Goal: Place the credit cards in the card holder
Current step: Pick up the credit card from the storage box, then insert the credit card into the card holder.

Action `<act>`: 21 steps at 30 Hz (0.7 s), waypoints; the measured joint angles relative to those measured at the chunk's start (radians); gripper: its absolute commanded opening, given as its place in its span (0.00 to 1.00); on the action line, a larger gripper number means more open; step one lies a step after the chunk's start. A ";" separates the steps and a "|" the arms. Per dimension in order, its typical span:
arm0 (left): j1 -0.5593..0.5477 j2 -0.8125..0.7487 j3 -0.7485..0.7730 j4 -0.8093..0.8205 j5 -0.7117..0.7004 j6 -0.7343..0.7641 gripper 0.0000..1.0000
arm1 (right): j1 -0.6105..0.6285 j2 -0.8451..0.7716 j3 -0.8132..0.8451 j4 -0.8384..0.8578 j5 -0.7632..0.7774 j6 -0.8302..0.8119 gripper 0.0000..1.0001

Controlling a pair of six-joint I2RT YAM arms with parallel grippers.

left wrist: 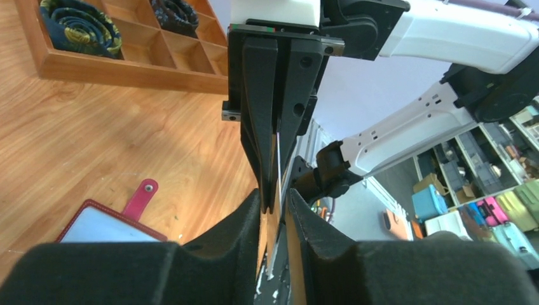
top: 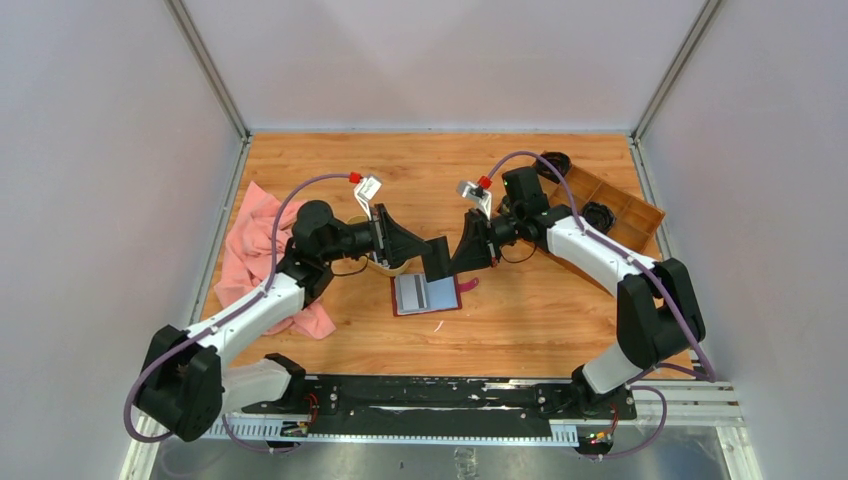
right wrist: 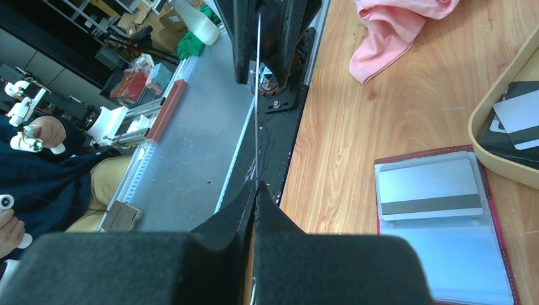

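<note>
A black credit card (top: 437, 260) is held in the air between both grippers, high above the open dark red card holder (top: 427, 294). My right gripper (right wrist: 255, 185) is shut on the card, seen edge-on (right wrist: 257, 95). My left gripper (left wrist: 274, 194) is open, its fingers either side of the card's edge (left wrist: 278, 159) with a gap. The card holder (right wrist: 445, 216) lies flat with a pale grey card (right wrist: 427, 187) in its top pocket; its red snap tab (left wrist: 141, 198) sticks out. More cards (right wrist: 521, 114) lie in the tan dish (right wrist: 480, 127).
A pink cloth (top: 255, 250) lies at the left. A brown wooden compartment tray (top: 610, 205) with dark rolled items (left wrist: 79, 28) stands at the back right. The tan dish is mostly hidden under the left gripper in the top view.
</note>
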 measured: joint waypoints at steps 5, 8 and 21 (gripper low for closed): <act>0.004 0.019 0.006 -0.023 0.024 0.015 0.00 | 0.000 0.000 0.000 -0.012 0.005 -0.012 0.00; 0.008 0.020 0.007 -0.029 0.032 0.020 0.00 | 0.001 0.000 0.000 -0.019 0.015 -0.018 0.28; 0.043 -0.293 -0.259 -0.047 -0.089 -0.003 0.00 | -0.002 -0.063 0.076 -0.346 0.314 -0.361 0.70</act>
